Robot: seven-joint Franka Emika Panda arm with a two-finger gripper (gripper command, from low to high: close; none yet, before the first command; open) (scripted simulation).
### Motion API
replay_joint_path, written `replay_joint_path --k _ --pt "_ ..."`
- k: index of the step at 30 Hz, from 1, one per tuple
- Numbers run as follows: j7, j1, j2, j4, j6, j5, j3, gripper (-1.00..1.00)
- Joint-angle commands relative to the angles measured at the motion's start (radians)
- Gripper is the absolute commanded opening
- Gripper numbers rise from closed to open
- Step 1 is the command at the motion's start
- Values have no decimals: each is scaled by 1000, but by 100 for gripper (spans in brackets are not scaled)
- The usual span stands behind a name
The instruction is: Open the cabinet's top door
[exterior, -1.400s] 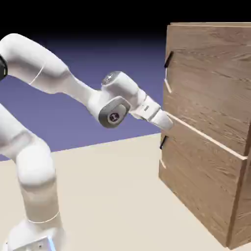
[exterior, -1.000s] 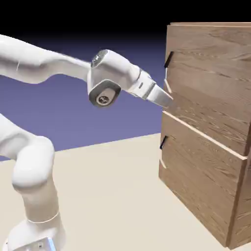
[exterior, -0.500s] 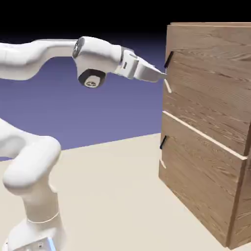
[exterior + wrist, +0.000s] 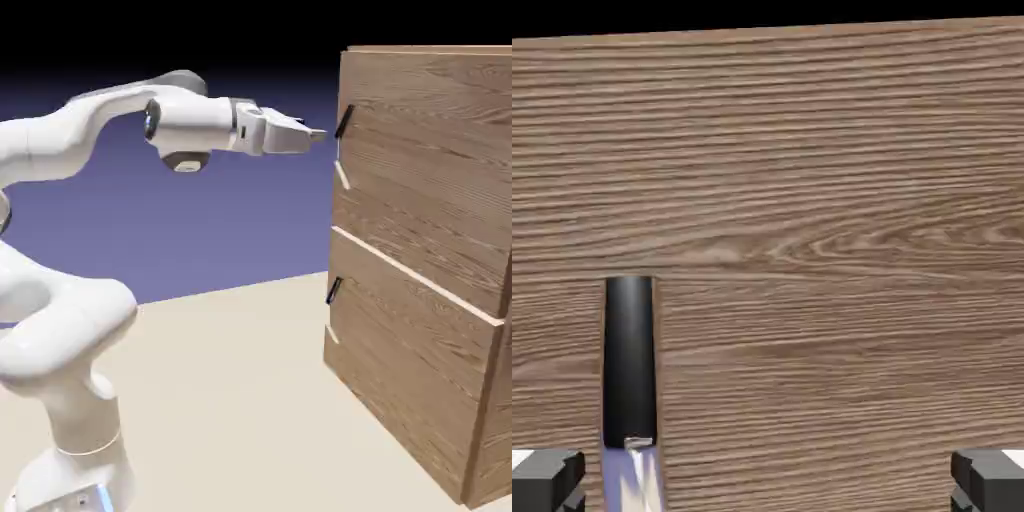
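The cabinet (image 4: 425,260) fills the right of the exterior view, a tall box of brown wood grain standing on the pale tabletop (image 4: 230,400). Its upper panel, the top door (image 4: 430,170), sits flush, a pale seam dividing it from the shorter lower panel (image 4: 410,380). The white arm (image 4: 90,150) rises from the lower left and stretches out level toward that upper panel.

The pincer (image 4: 318,134) points straight at the door's left edge, its tip just beside the handle (image 4: 343,122), a short dark bar near the top corner. From the side, I can't quite tell whether the tip touches the handle or stops a hair short.

In the hand view, wood grain covers nearly everything. The dark bar (image 4: 629,362) stands upright at lower left, with a pale, shiny stub below it. The two grey fingertips (image 4: 546,478) sit at the bottom corners, spread far apart, so the pincer is wide open and clasps nothing. The bar lies between them, close by the one on the picture's left. The lower panel's own small dark handle (image 4: 333,291) sits well below.
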State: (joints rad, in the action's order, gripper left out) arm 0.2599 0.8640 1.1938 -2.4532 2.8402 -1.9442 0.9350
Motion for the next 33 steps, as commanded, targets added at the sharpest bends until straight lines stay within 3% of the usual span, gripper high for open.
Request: replay_joint_path --k 1,9,15,16,33 --pt "22 20 14 8 -4 -44 21 0" --pt "196 171 122 70 -38 -380 183 0" --pt "207 339 103 196 -75 -436 241 0" --pt "207 339 103 196 -75 -436 241 -100" --pt "398 -124 215 -350 -572 -243 -229 -100"
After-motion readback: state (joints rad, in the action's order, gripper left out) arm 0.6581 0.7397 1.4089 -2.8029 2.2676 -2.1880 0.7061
